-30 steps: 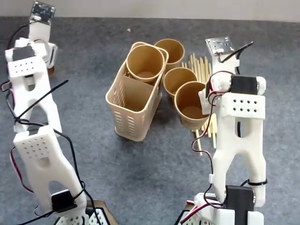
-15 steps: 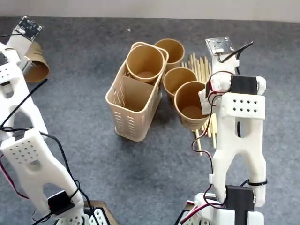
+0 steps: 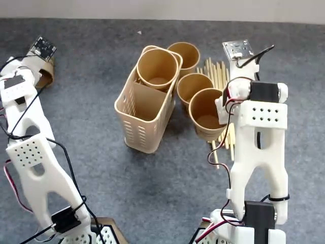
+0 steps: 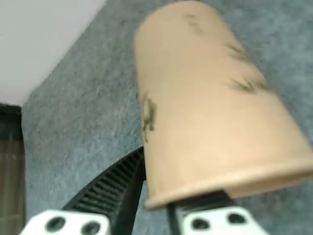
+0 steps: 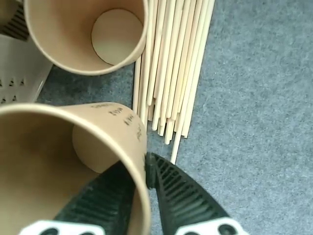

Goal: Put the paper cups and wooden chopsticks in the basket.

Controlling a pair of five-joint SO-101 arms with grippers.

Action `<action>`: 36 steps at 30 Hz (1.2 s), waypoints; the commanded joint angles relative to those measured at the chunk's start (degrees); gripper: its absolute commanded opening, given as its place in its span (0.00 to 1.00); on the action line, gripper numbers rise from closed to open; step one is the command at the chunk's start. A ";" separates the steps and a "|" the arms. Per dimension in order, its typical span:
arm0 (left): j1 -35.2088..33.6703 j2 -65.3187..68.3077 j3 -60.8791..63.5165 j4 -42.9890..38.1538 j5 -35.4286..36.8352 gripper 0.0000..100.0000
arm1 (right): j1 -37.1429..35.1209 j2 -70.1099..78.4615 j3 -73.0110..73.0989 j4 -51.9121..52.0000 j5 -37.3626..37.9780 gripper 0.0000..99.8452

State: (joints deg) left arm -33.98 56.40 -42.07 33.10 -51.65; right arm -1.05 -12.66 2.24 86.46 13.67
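Observation:
A paper cup [image 4: 210, 98] lies sideways in my left gripper [image 4: 156, 200], which is shut on it at the far left of the table [image 3: 39, 71]. My right gripper [image 5: 146, 169] is shut on the rim of another paper cup [image 5: 58, 156], held upright to the right of the basket [image 3: 144, 109]. One cup [image 3: 157, 68] stands inside the basket's far compartment. Two more cups [image 3: 185, 55] [image 3: 194, 85] stand beside the basket. A bundle of wooden chopsticks [image 5: 171, 63] lies on the carpet behind the held cup, also seen from above [image 3: 218, 76].
Grey carpet [image 3: 101, 173] covers the table, with open room in front of the basket and between the arms. The basket's near compartment [image 3: 147, 101] holds nothing. A pale wall edge runs along the far side [image 3: 162, 9].
My left arm has swung out to the left, then come back slightly right and down. The right arm and its cup have stayed still.

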 commanded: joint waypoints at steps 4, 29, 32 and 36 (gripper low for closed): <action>0.40 -12.09 -11.56 25.67 12.84 0.00 | -0.22 -1.63 -1.54 0.31 0.09 0.01; 51.12 -73.98 8.31 69.45 22.59 0.00 | -0.22 -1.63 -1.45 0.22 0.09 0.01; 46.02 -70.20 7.34 69.45 21.71 0.00 | -0.31 -1.63 -1.45 0.22 0.09 0.01; 43.56 -64.57 3.38 69.36 20.48 0.01 | -0.31 -1.63 -1.54 0.22 0.09 0.01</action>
State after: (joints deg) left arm 11.74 -11.65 -35.21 102.46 -30.02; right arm -1.05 -12.66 2.24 86.46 13.67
